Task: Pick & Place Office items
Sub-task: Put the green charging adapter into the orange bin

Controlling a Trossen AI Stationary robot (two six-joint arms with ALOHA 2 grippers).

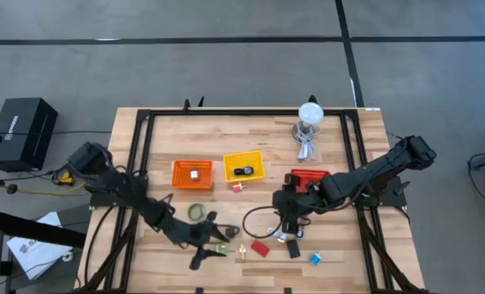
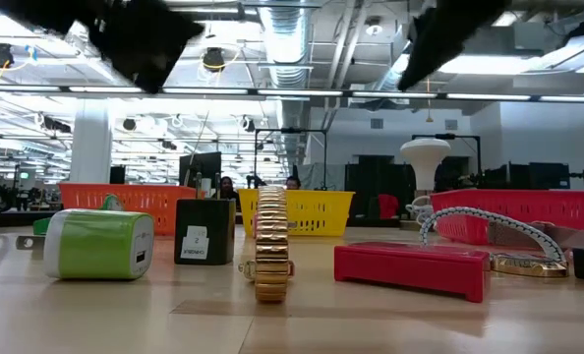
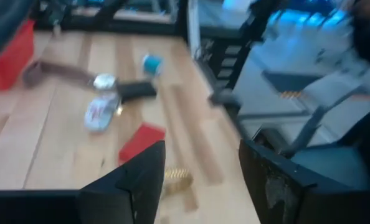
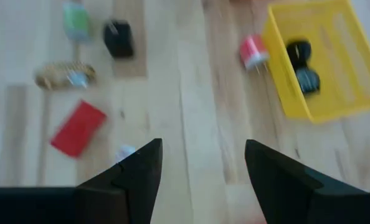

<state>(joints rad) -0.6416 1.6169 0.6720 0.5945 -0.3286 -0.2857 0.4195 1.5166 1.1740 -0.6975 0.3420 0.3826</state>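
floor: grey concrete (image 1: 226,65) crossed by dark lines | furniture: light wooden table (image 1: 251,135) edged by a black frame; black box (image 1: 20,129) set on the floor beside it | ceiling: exposed ducts (image 2: 292,39) and strip lights (image 2: 223,91) seen | far room: white column (image 2: 90,147), dark desks

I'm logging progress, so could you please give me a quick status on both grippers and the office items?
Left gripper open, empty, near green charger. Right gripper open, empty, over table centre. Red block loose. Nothing blocking.
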